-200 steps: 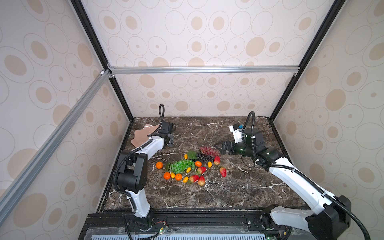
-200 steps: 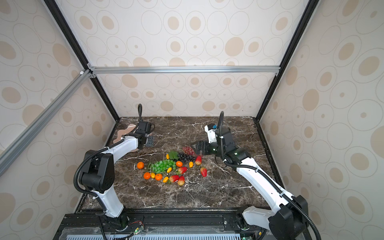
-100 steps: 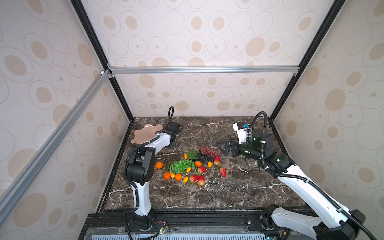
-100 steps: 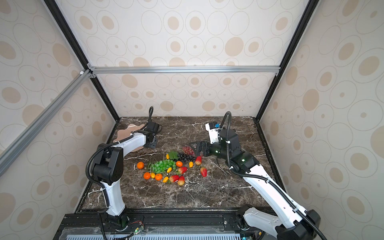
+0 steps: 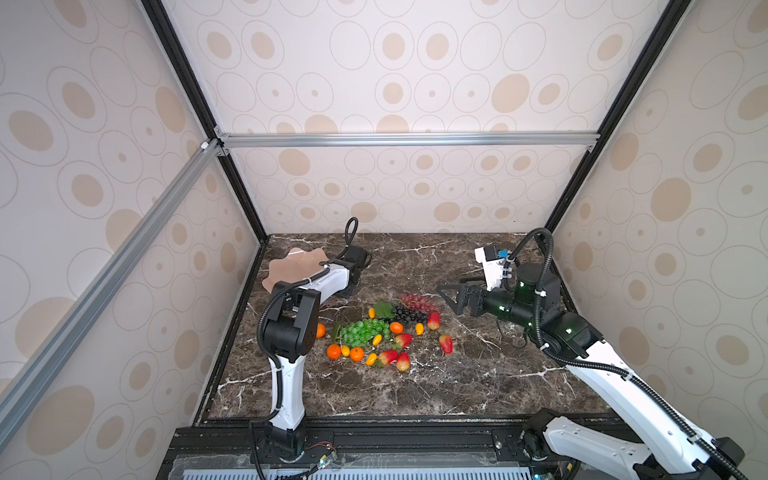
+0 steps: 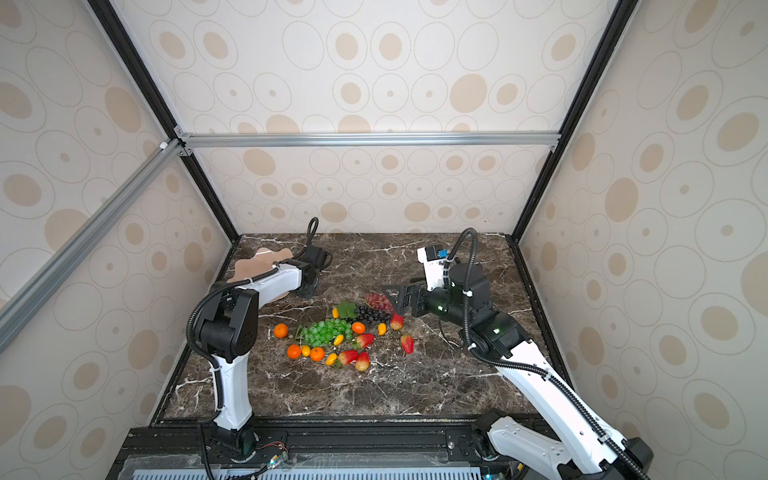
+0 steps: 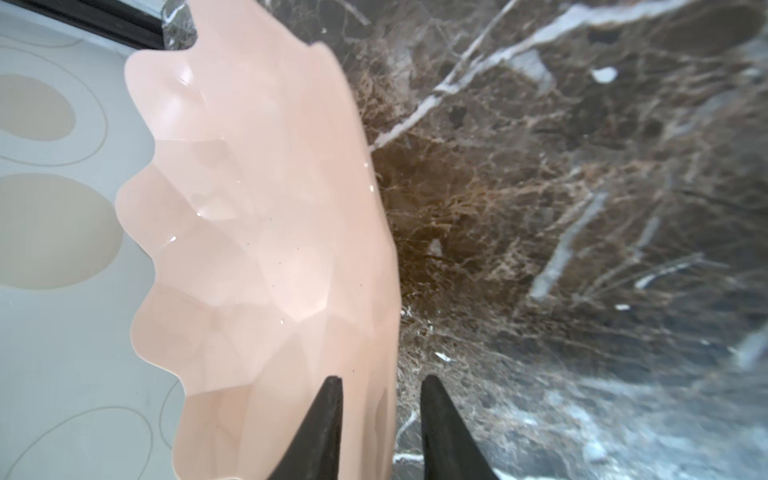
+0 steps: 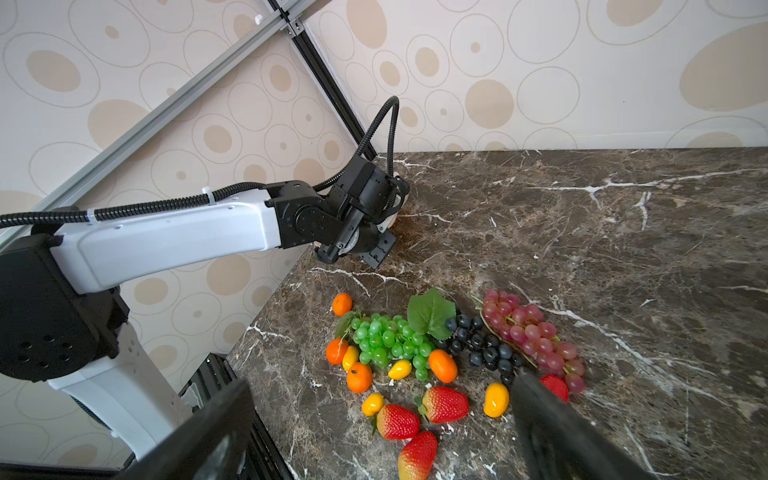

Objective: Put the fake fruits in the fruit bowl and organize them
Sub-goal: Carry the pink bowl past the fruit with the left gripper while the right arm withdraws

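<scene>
1. While the left claw (image 7: pixel 381 378) is open around the wavy rim of the shallow, pale pink, shell-like fruit bowl (image 7: pixel 257 216), one black finger (image 7: pixel 324 428) lies over the inside of the dish. The other finger lies on the dish's outer side, above the dark brown marble bench (image 7: pixel 582 208).
2. In both top views the fruit bowl (image 5: pixel 291 268) (image 6: pixel 253 266) sits at the upper left of the bench, close to the left wall. The left arm's white link covers part of it.
3. The small plastic fake fruits (image 5: pixel 382 334) lie in a loose cluster at the middle of the bench, well apart from the bowl.
4. Within the cluster, a green grape bunch (image 5: pixel 365 330) lies at the centre-left. A dark grape bunch (image 5: pixel 409 316) with a green leaf (image 5: pixel 384 309) lies just to its upper right. A translucent red grape bunch (image 5: pixel 417 301) touches the dark one on the right.
5. Round oranges (image 5: pixel 333 351), small yellow-orange oval fruits (image 5: pixel 377 340) and red strawberries (image 5: pixel 387 356) are scattered around and below the grapes. One strawberry (image 5: pixel 445 344) lies alone at the cluster's right edge.
6. The right claw (image 5: pixel 446 297) hangs just right of the red grape bunch with its jaws spread wide and gripping nothing. Its wrist view looks down on the fruit between the two dark fingers.
</scene>
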Controlling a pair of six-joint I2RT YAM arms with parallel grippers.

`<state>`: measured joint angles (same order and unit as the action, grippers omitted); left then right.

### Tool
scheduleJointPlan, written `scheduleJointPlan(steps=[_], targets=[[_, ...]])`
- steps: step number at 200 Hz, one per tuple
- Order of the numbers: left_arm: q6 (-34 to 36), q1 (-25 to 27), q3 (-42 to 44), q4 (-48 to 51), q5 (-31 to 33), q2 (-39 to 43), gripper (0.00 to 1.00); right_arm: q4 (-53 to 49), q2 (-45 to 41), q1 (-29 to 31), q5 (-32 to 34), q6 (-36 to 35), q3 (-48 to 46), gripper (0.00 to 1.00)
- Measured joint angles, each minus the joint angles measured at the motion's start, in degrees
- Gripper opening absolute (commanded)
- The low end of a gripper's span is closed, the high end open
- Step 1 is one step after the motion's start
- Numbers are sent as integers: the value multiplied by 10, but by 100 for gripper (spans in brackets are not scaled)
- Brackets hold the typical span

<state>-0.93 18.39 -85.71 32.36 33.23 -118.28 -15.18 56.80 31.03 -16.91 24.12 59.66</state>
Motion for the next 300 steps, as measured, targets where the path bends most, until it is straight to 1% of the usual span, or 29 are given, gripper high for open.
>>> scheduleJointPlan(steps=[39, 70, 92, 132, 153, 182, 195, 215, 248, 263, 283, 300], targets=[[7, 0, -2, 1, 14, -2, 15, 1, 0, 0, 2, 0, -5, 100], [8, 0, -13, 3, 18, -9, 9, 1, 0, 0, 4, 0, -9, 100], [13, 1, -17, 4, 30, -11, 0, 0, 0, 0, 4, 0, -10, 100], [14, 3, -21, 7, 44, -11, 0, -1, -1, 0, 11, 1, -14, 100], [14, 6, -21, 8, 48, -11, 0, -11, -3, 0, 43, 4, -15, 100], [20, 18, -30, 13, 54, -9, 0, -58, -9, 0, 141, 22, -15, 100], [24, 32, -39, 14, 56, -6, 0, -83, -9, -7, 171, 31, -15, 100], [33, 66, -65, 15, 57, -3, 0, -111, -9, -39, 185, 47, -15, 100], [54, 140, -130, 10, 57, -3, 0, -135, -27, -122, 177, 76, -37, 100], [68, 172, -161, 8, 56, -3, 0, -145, -40, -167, 163, 87, -47, 100], [86, 210, -205, 2, 56, -9, 0, -157, -55, -243, 134, 100, -60, 100], [103, 240, -250, -2, 54, -27, 0, -168, -67, -303, 111, 112, -73, 100]])
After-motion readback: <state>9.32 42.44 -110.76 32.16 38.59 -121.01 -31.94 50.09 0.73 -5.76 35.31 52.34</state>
